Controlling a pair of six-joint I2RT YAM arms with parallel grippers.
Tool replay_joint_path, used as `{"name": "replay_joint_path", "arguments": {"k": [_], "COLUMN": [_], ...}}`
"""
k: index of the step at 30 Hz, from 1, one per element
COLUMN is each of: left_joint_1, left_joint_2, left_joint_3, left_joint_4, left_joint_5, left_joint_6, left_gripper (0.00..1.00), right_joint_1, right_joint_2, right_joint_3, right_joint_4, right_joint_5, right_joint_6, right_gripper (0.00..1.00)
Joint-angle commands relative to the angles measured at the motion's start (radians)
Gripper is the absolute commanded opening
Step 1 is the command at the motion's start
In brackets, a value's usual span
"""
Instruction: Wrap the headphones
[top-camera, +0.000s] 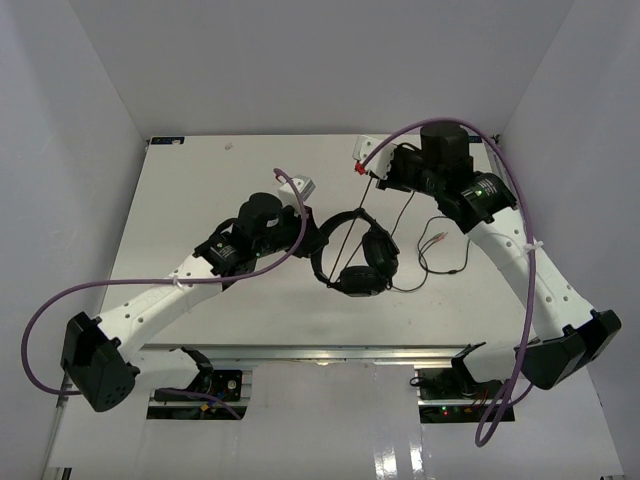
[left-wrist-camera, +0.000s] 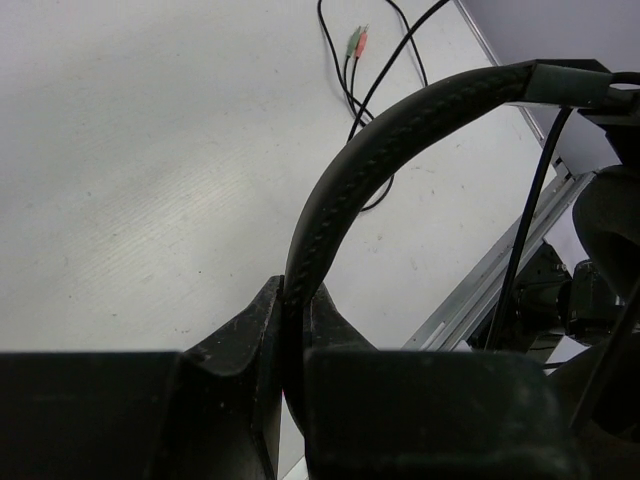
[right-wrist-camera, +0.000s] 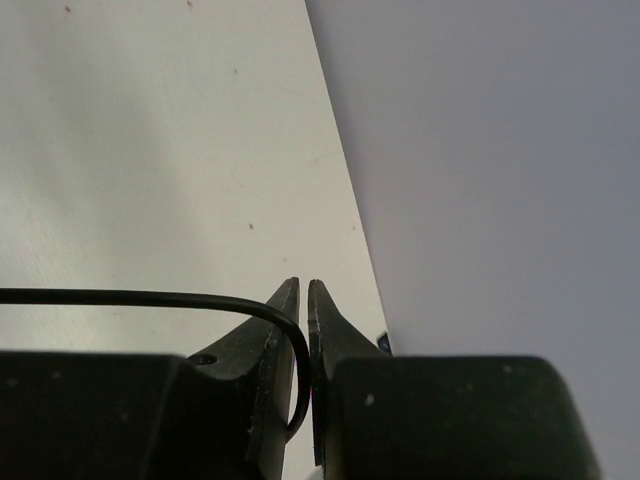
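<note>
The black headphones (top-camera: 377, 247) hang in mid-table, headband (top-camera: 330, 222) arched to the left, both cups low on the right. My left gripper (top-camera: 312, 238) is shut on the headband; the left wrist view shows the band (left-wrist-camera: 400, 130) rising from between the fingers. My right gripper (top-camera: 376, 176) is at the back, just right of the middle, shut on the thin black cord (right-wrist-camera: 150, 297), which runs taut from it across the headband (top-camera: 348, 232). The slack cord (top-camera: 432, 262) loops on the table at the right, ending in small plugs (top-camera: 436, 240), also seen in the left wrist view (left-wrist-camera: 355, 42).
White enclosure walls stand on the left, back and right; the right wall (right-wrist-camera: 480, 150) is well away from my right gripper. A metal rail (top-camera: 330, 350) runs along the table's near edge. Purple arm cables (top-camera: 288, 176) arch over both arms.
</note>
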Motion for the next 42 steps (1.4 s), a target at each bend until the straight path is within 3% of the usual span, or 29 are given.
{"name": "replay_joint_path", "arguments": {"k": [1,16,25,42], "left_joint_1": [-0.010,-0.010,-0.010,-0.011], "left_joint_2": [-0.081,-0.128,-0.096,-0.106], "left_joint_3": [-0.003,0.044,0.143,0.156], "left_joint_4": [-0.042,-0.120,-0.119,-0.065], "left_joint_5": [0.028,-0.057,-0.021,0.055], "left_joint_6": [0.023,0.029,-0.003,-0.138], "left_gripper": [0.00,0.00,0.00,0.00], "right_joint_1": [-0.118,-0.291,-0.331,-0.339], "right_joint_2": [-0.075,-0.259,-0.243,-0.064], "right_joint_3": [-0.073,-0.376,-0.518,-0.661], "right_joint_4": [0.079,0.149,0.281,0.732], "right_joint_5": [-0.145,-0.511,-0.744,-0.774], "right_joint_6": [0.089,0.312,0.506,0.841], "right_gripper": [0.13,0.12,0.12,0.13]}}
